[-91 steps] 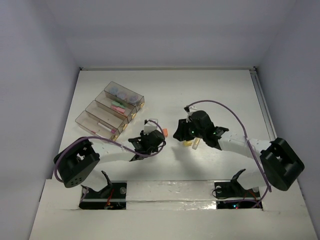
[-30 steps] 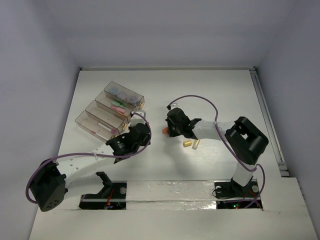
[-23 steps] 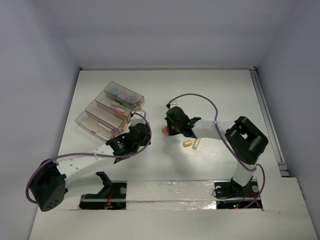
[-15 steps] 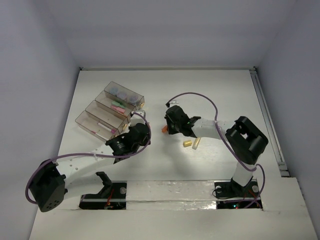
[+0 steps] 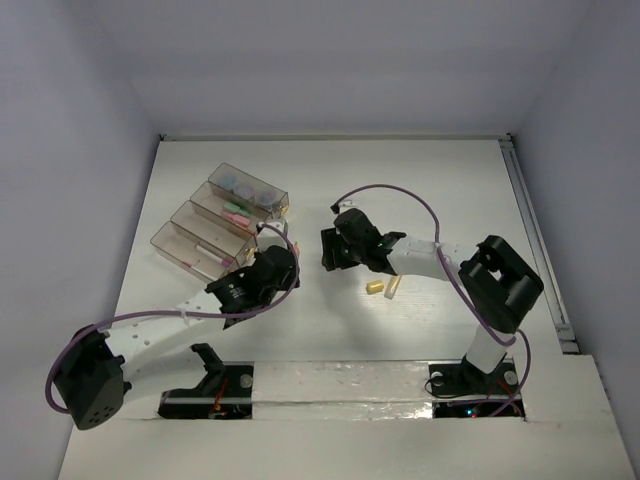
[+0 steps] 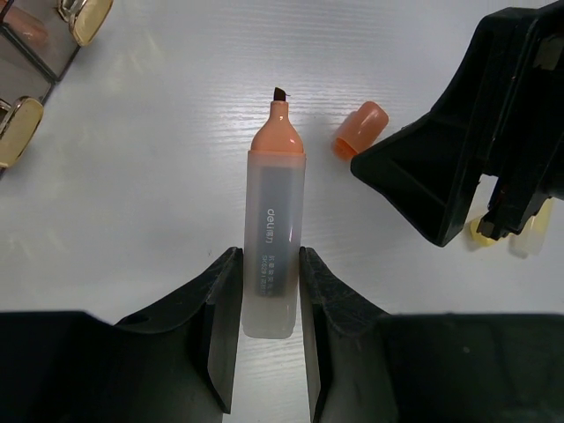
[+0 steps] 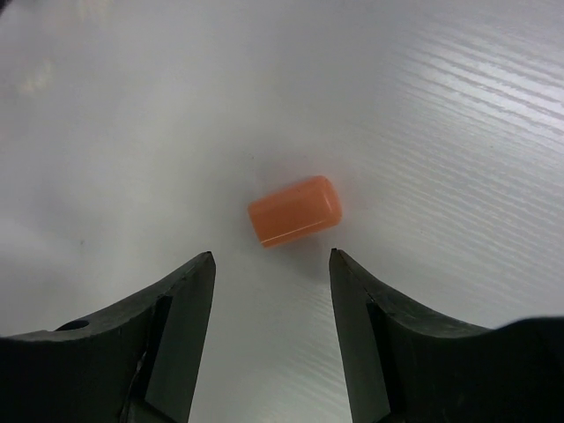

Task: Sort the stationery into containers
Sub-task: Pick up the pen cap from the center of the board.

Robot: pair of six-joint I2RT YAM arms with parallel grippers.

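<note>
Left gripper (image 6: 264,264): jaws closed snug on the lower barrel of an uncapped highlighter, translucent grey plastic with an orange tip (image 6: 275,220), pointing out over the white table (image 7: 441,106). Right gripper (image 7: 271,256): jaws apart, empty, just short of the small orange plastic cap (image 7: 294,211) lying on the table. Both judged light, rigid and slick; the cap may roll, so pinch it across its middle.

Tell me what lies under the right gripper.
A small orange plastic cap lies on the white table beneath the right gripper, between its open jaws. From above, the gripper covers it.
</note>
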